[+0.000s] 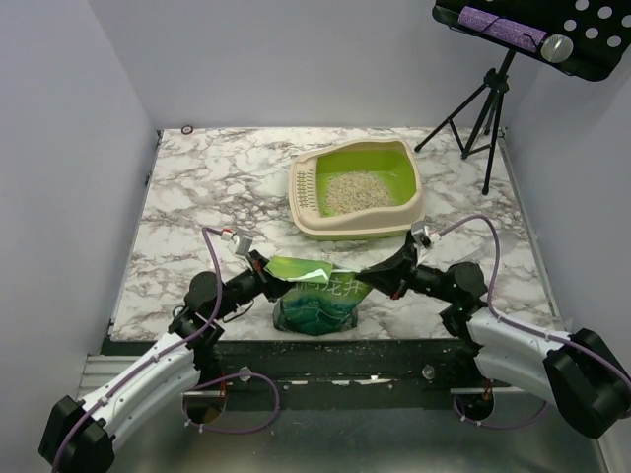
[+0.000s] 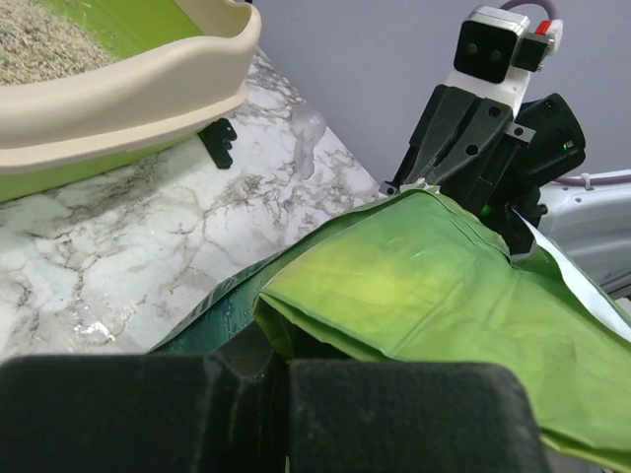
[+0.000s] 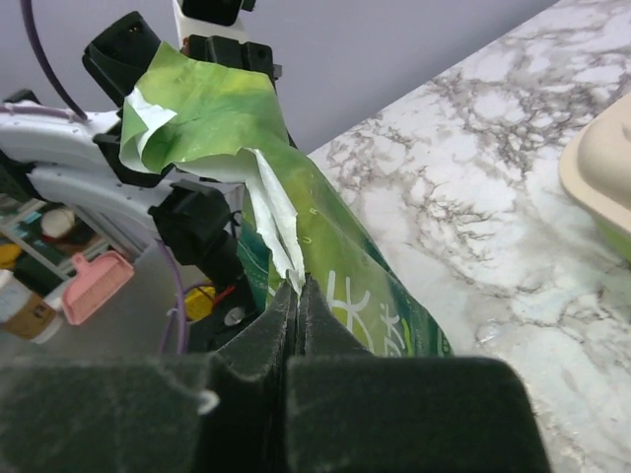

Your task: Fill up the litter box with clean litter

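Observation:
The litter box [image 1: 314, 223] stands at the table's back middle, lime-green inside with a beige rim, its slotted section at the left end. A patch of pale grey-beige litter [image 1: 356, 191] lies in it. Its rim also shows in the left wrist view [image 2: 128, 94]. A green printed plastic bag [image 1: 320, 296] stands at the near edge between my arms. My left gripper [image 1: 268, 273] is shut on the bag's left top corner [image 2: 296, 325]. My right gripper [image 1: 373, 275] is shut on the bag's right top edge [image 3: 296, 281].
A black tripod [image 1: 478, 113] with a perforated tray [image 1: 552, 34] stands at the back right corner. A small ring [image 1: 187, 129] lies at the far left edge. Grey walls close in the table on three sides. A pink object [image 3: 94, 286] lies below the table.

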Robot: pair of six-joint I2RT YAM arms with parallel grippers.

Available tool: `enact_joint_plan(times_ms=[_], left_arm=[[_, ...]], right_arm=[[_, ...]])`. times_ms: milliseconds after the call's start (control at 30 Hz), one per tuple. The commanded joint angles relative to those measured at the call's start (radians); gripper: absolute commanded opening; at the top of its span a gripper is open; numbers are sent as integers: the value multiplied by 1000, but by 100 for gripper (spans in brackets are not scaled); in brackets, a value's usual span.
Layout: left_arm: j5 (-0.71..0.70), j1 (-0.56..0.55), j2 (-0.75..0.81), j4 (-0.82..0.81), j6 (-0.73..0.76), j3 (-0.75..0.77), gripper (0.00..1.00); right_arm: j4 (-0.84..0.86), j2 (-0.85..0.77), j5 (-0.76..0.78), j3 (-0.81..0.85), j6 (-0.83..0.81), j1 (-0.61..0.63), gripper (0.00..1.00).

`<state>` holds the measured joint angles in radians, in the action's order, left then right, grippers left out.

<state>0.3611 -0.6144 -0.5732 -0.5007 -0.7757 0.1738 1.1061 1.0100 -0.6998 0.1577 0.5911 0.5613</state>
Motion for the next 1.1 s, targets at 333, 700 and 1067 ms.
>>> enact_joint_plan(times_ms=[333,700,1067], left_arm=[[24,8,216,499,-301,107,0],[182,8,392,829,-367,86,0],[320,8,516,1011,-525,-37,0]], right_arm=[[-1132,-257,-19,243,116,-5,0],[-1178,-245,-282,109,219,-5,0],[-1022,-335,-441,3,493,-5,0]])
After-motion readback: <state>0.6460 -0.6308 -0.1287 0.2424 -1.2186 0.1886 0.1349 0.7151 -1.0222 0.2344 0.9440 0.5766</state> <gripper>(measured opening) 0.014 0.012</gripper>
